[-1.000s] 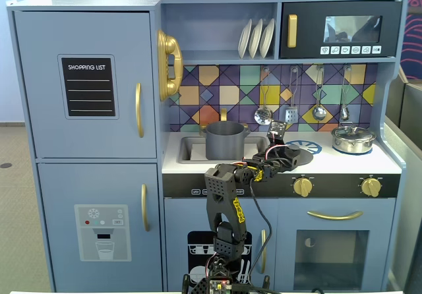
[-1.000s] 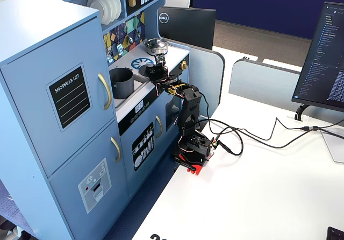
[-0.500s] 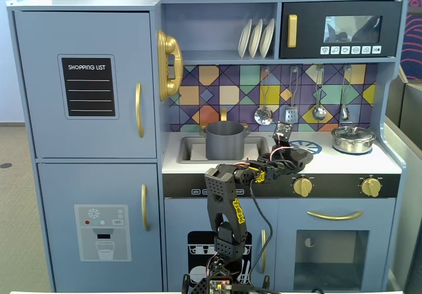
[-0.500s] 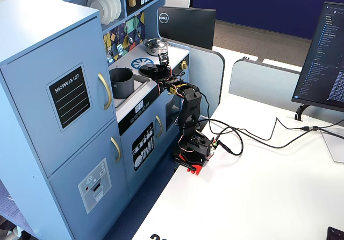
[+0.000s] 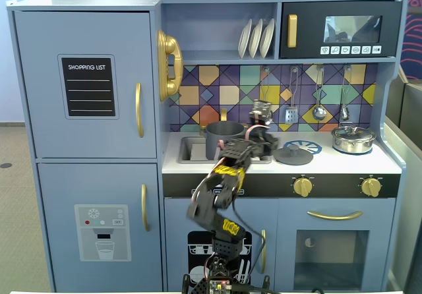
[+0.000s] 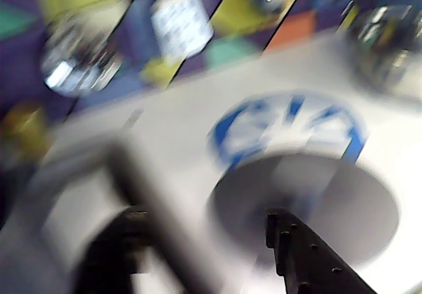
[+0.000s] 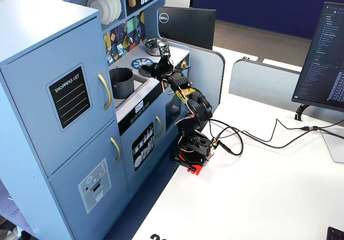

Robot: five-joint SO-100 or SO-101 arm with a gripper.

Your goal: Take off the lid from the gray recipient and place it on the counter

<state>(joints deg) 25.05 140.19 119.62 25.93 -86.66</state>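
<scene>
The dark gray pot [image 5: 224,140] stands uncovered in the sink recess at the left of the white counter [image 5: 343,162]; it also shows in a fixed view [image 7: 122,82]. The flat gray lid [image 5: 293,155] lies on the counter, overlapping the blue burner print [image 5: 308,146]. In the blurred wrist view the lid [image 6: 330,202] lies just ahead of the jaws. My gripper [image 5: 264,144] hovers between pot and lid, open and empty [image 6: 203,216], with the right fingertip [image 6: 283,231] over the lid's near edge.
A shiny steel pot with lid [image 5: 353,139] stands at the counter's right end. Utensils [image 5: 319,111] hang on the tiled back wall. The sink's rim [image 5: 181,157] lies left of the gripper. A blurred gray bar [image 6: 158,208] crosses the wrist view.
</scene>
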